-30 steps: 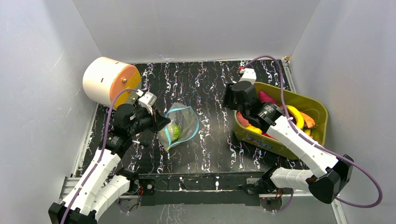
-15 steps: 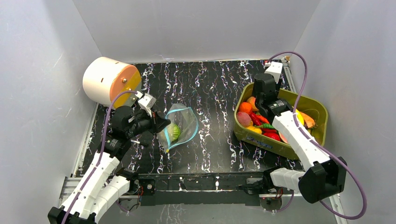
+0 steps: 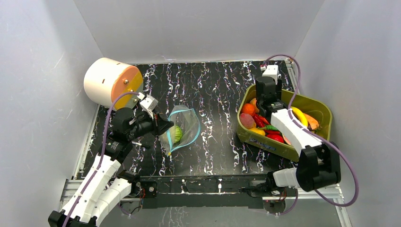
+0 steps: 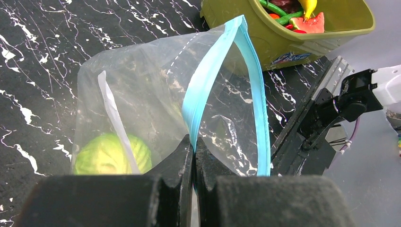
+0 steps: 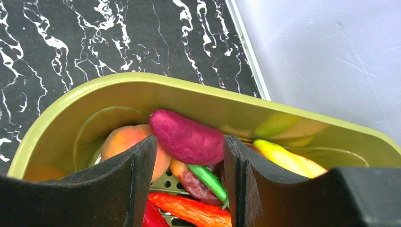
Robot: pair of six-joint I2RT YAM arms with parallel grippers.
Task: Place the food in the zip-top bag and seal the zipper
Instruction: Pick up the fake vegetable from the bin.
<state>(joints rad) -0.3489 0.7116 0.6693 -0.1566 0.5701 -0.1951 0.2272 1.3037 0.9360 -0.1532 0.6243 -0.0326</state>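
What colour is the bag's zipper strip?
Light blue-teal zipper strip, clearest in the left wrist view.

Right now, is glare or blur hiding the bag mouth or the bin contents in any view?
Left wrist: zip-top bag sharp, zipper plain; only the left hand is dark. Right wrist: food crisp, near fingers in shadow. Top: bag small, film faintly shiny.

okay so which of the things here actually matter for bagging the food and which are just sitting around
Part of the job:
zip-top bag, its zipper
cabbage, already in the bag
sweet potato, peach, banana
left hand, right hand

Just lying about:
cylinder
bin, only holding food
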